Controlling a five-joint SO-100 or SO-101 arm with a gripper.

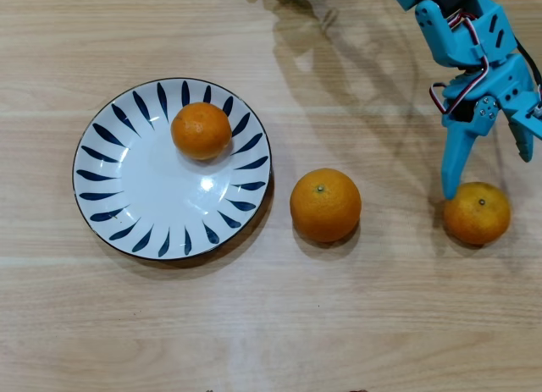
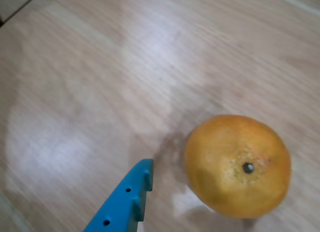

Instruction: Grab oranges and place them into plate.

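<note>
The hand (image 1: 487, 173), released, brackets the orange (image 1: 477, 212) below it: reaching for a grasp. Next, I judge, lower, clench, then carry it to the plate (image 1: 110, 207).

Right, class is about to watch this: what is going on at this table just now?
A blue robot arm is gathering oranges onto the plate. One orange already lies on it, a larger one waits on the table beside the plate, and the open gripper is poised over the third orange, at the overhead view's right, not yet gripping it.
</note>
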